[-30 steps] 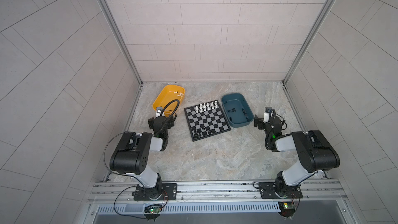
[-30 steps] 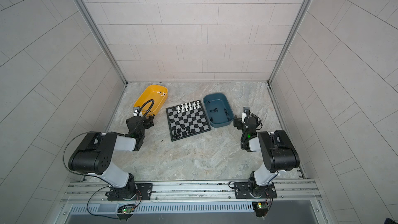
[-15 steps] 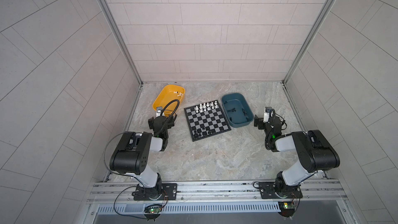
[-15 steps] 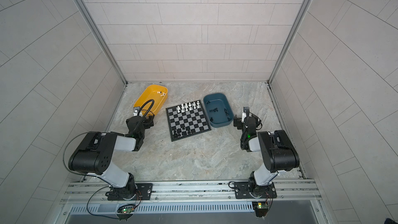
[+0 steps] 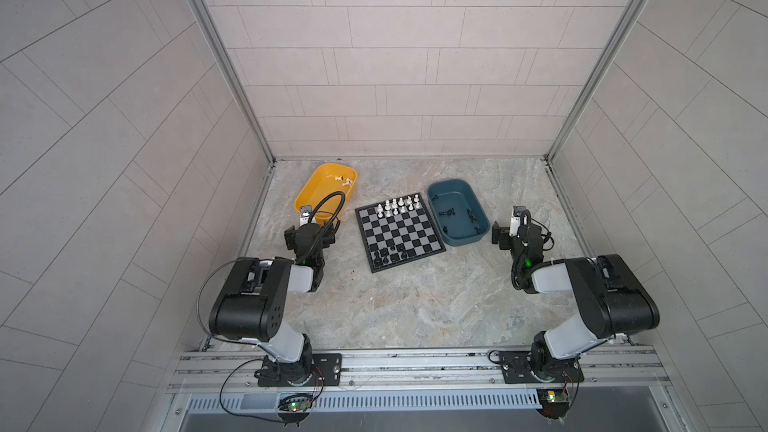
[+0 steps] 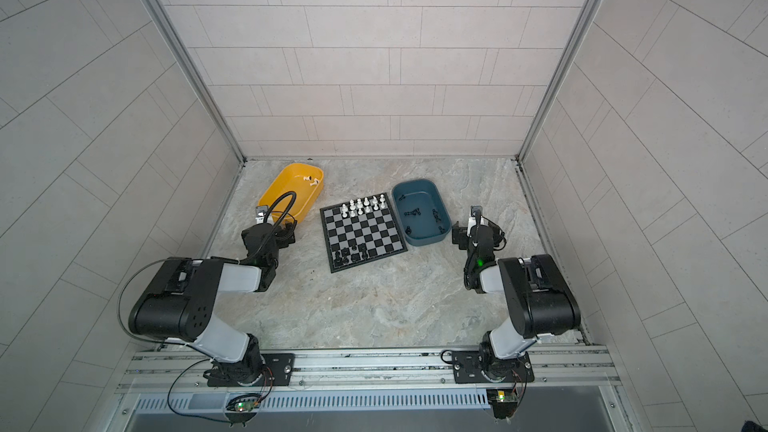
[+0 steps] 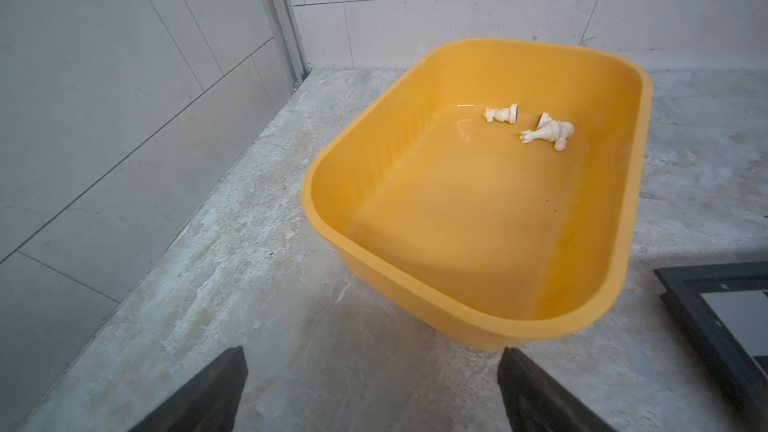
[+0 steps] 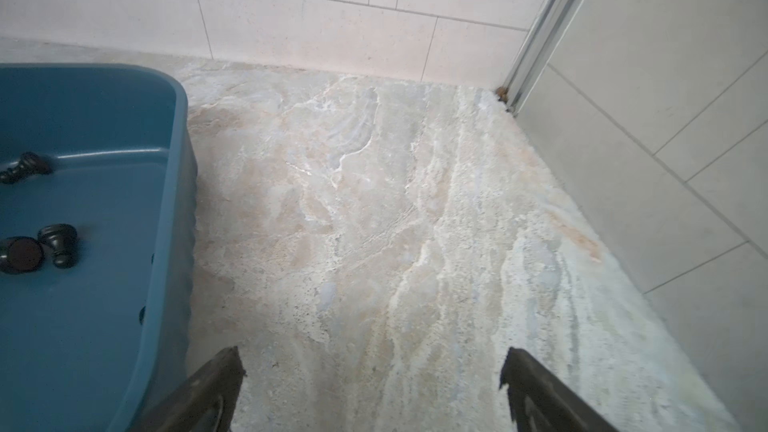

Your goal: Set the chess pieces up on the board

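The board [image 5: 399, 234] lies flat in the middle, in both top views. Several white chess pieces [image 5: 397, 206] stand on its far rows and several black ones [image 5: 388, 257] on its near rows. More white pieces [image 7: 500, 113] lie on their sides in the yellow tray [image 7: 457, 317]. Black pieces [image 8: 58, 243] lie in the teal tray [image 8: 178, 201]. My left gripper [image 7: 372, 357] is open and empty, low over the floor just short of the yellow tray. My right gripper [image 8: 372, 357] is open and empty beside the teal tray's right wall.
The yellow tray [image 5: 309, 184] stands left of the board and the teal tray [image 5: 467, 239] right of it. Tiled walls close in the marble floor [image 5: 415, 305] on three sides. A corner of the board [image 7: 723, 309] shows in the left wrist view.
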